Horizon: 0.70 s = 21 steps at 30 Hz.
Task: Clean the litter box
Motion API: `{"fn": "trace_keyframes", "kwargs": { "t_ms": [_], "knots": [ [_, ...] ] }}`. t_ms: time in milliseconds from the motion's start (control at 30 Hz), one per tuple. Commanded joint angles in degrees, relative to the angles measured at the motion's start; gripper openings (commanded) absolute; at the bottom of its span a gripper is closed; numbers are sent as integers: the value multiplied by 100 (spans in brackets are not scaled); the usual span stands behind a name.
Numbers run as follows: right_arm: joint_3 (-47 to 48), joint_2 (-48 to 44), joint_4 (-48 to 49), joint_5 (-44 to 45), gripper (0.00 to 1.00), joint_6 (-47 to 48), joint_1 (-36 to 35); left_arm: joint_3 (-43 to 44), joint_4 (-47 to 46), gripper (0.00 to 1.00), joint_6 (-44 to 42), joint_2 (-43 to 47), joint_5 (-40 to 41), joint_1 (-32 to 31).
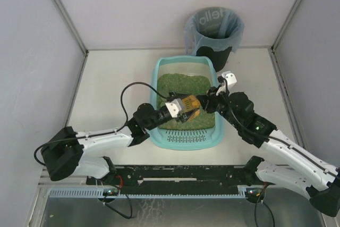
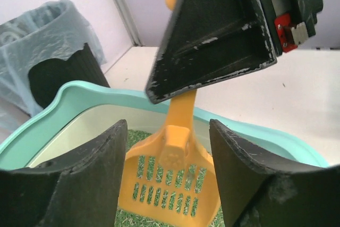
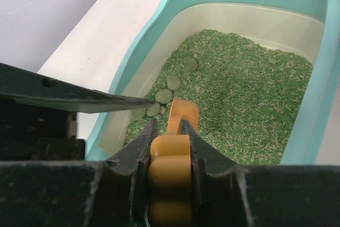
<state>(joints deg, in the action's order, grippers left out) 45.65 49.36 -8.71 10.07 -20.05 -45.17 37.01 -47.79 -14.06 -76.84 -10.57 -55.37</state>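
right hand [image 3: 167,127] tight on scoop [image 3: 170,166] (orange)

Bin liner [image 1: 197,31], grey-blue, in round black bin [image 1: 213,57]: pale printed lettering on the far inner wall, seen reversed, apparently "hello"; end characters uncertain. No other legible text.
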Motion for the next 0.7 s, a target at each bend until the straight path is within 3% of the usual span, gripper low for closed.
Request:
{"fn": "trace_keyframes", "kwargs": {
  "t_ms": [0, 167, 333, 500, 667],
  "knots": [
    [169, 90, 285, 477, 0, 224, -36, -306, -431, 69, 555, 687, 938, -17],
    [507, 407, 41, 958, 0, 415, -60, -448, 753, 78, 1610, 1604, 2612, 15],
    [720, 703, -8, 1216, 0, 458, -57, 69, 3459, 82, 3247, 2412, 3675, 281],
    [895, 1072, 125, 1249, 0, 281, -2, 344, 5717, 79, 4529, 2663, 2964, 1266],
    [1112, 1582, 323, 824, 0, 31, 222, 66, 5864, 71, 4457, 2861, 2503, 1663]
  ]
}}
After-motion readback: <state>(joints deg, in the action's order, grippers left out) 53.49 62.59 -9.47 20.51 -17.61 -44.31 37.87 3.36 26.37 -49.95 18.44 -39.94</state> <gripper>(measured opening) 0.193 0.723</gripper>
